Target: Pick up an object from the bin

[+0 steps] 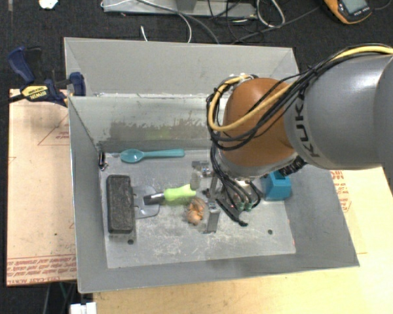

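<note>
Tan knobbly lump (196, 210) lies mid-frame on the grey bin (183, 244) floor, just beside the gripper (208, 208) (opening: cannot tell), where closing may catch the neighbouring green-handled tool (178, 193) and spoil the pick.

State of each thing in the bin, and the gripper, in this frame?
gripper: low, mid bin.
small tan thing: on the floor beside the gripper.
green-handled tool: on its side, centre.
teal spoon: flat by the back wall.
dark grey block: flat, at left.
blue block: partly hidden by the arm.
</note>
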Robot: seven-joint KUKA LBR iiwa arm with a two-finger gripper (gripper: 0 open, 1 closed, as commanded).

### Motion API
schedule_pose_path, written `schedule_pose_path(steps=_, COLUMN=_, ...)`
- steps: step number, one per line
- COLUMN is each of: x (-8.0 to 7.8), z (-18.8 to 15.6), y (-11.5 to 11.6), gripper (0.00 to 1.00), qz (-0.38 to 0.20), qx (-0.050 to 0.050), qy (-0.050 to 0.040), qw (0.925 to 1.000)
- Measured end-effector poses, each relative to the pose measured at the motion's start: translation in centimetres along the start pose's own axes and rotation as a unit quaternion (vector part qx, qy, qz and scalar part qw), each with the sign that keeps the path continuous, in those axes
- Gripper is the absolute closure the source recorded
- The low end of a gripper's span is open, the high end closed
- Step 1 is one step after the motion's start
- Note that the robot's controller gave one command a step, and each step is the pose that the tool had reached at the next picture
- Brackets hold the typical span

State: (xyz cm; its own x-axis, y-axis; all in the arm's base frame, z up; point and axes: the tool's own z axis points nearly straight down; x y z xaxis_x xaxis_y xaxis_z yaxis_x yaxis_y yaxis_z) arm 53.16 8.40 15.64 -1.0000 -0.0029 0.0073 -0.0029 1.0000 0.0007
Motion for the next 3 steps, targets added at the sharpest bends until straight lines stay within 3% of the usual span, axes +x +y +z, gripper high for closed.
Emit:
schedule_pose_path(steps=1, x=-0.2, z=-0.4, y=0.0, gripper=0.00, qz=0.001, qx=0.000, qy=-0.0036, qw=1.0000)
schedule_pose_path(steps=2, x=-0.2, z=8.0, y=-1.5, gripper=0.00, qz=0.040, qx=-0.001, qy=-0.0045, qw=0.9992)
schedule_pose_path(steps=3, x=-0.2, z=9.8, y=-1.2, gripper=0.00, qz=0.039, qx=-0.002, qy=-0.0075, qw=0.9992)
